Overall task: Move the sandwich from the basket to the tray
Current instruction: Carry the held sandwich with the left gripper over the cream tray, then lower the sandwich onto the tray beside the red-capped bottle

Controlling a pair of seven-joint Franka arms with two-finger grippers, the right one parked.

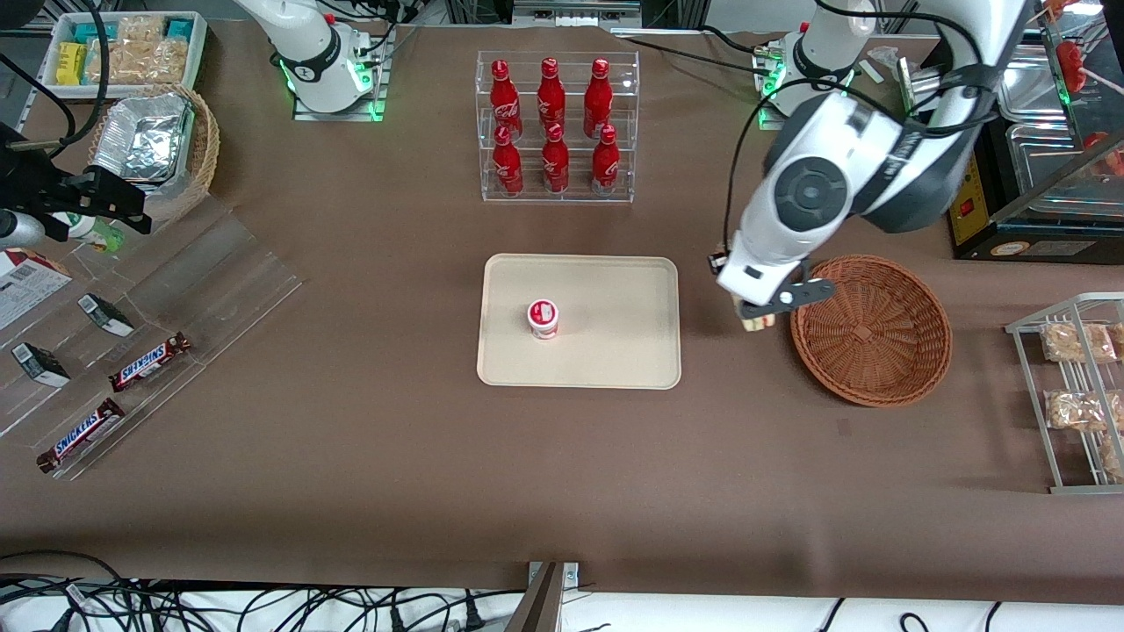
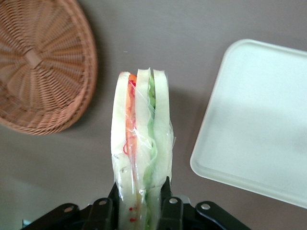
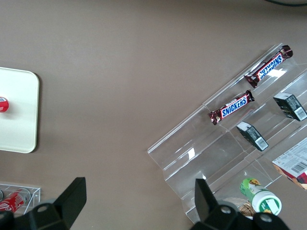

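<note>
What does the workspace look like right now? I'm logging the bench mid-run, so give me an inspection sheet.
Surface: brown cloth-covered table.
Sandwich: held on edge in the gripper, over the table between basket and tray.
Basket: nothing seen in it.
Tray: holds a small red-lidded cup.
Clutter: rack of red bottles; Snickers bars on a clear stand; wire rack of bagged snacks; tan basket with foil containers.
Gripper: shut on the sandwich.
Cables: bundle along the table edge nearest the front camera.
Surroundings: metal trays toward the working arm's end.
</note>
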